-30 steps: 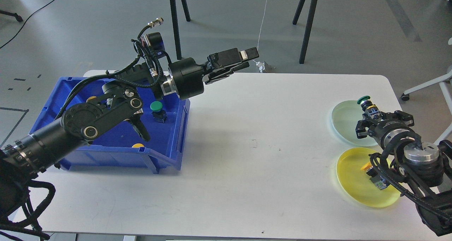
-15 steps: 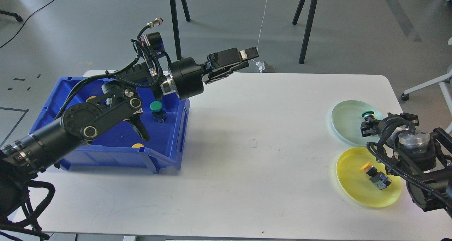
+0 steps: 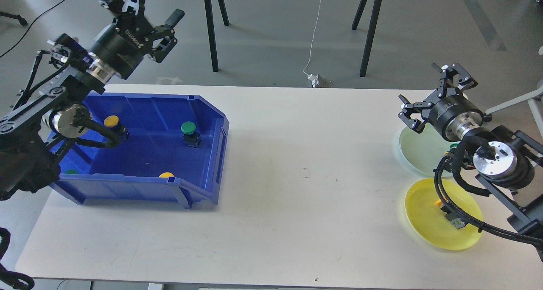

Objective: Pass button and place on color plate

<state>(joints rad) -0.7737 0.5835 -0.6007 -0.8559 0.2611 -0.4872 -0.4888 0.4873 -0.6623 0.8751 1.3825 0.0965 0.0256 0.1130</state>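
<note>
The green button (image 3: 454,145) on the pale plate (image 3: 413,154) near the counter's right edge is mostly hidden by the right arm. The yellow button (image 3: 443,208) is partly covered by cables. The left end effector (image 3: 142,1) is cut off at the top edge.

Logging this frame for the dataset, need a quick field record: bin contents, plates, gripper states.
bin: blue plastic bin on the left of the white table
bin contents: green-capped button; yellow-capped button; yellow cap and green cap behind the front wall
green plate: green button mostly hidden by arm
yellow plate: yellow button, partly hidden
left gripper: open, empty, raised behind bin
right gripper: open, empty, above green plate
</note>
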